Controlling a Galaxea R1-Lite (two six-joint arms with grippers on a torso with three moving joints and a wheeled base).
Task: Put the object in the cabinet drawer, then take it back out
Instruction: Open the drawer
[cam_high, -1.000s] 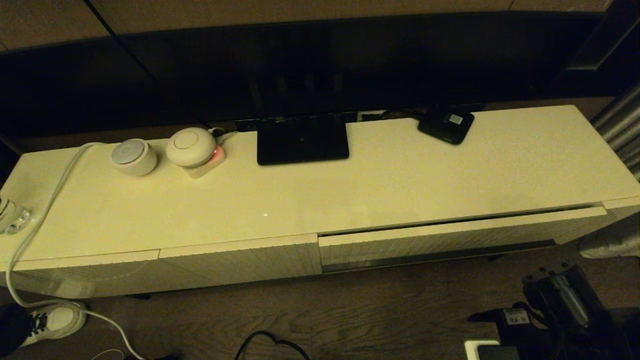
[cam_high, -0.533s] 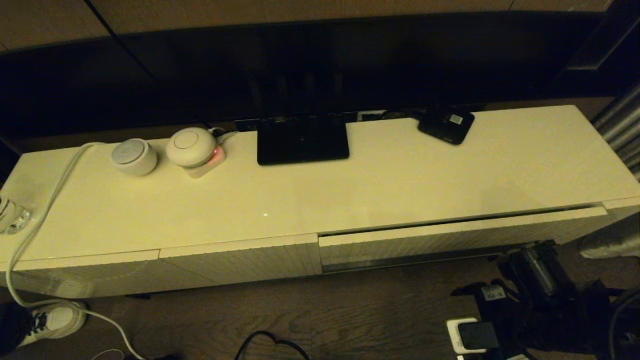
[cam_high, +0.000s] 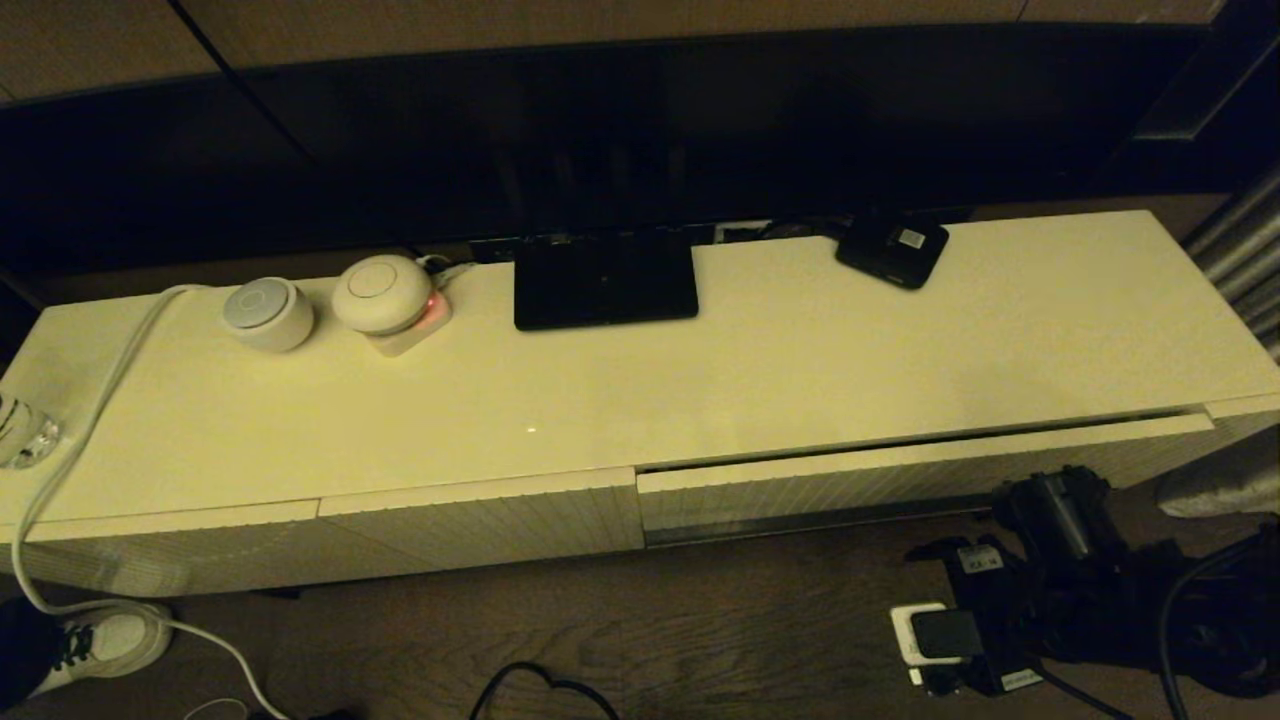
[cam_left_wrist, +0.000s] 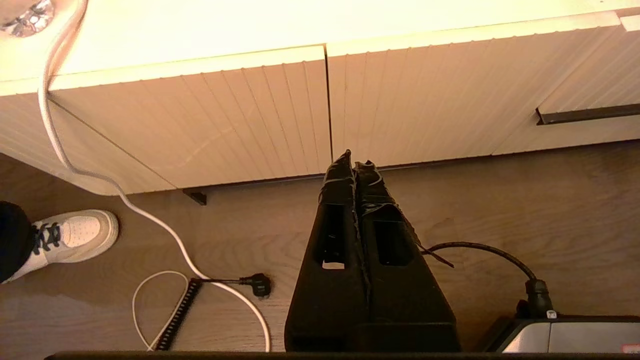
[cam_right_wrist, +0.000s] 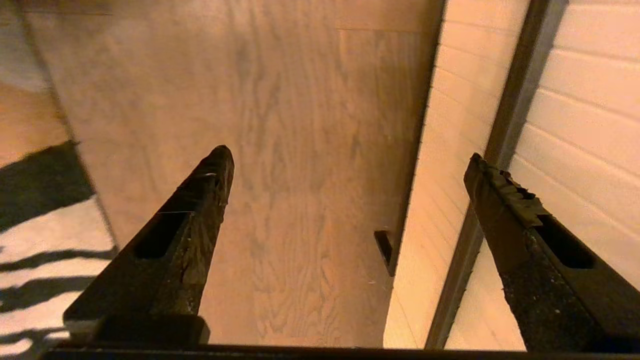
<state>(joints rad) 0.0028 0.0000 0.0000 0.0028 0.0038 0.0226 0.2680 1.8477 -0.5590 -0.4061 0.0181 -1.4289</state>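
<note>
While cabinet drawer sits ajar | right gripper fingers spread beside its handle | left gripper fingers pressed together.

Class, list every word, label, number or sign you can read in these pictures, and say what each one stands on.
Nothing can be read for certain.
White label on the small black box on the cabinet top: too small to read.
White tags on the right arm, near the drawer handle: print shows, but blurred.
Wrist views: no text.
</note>
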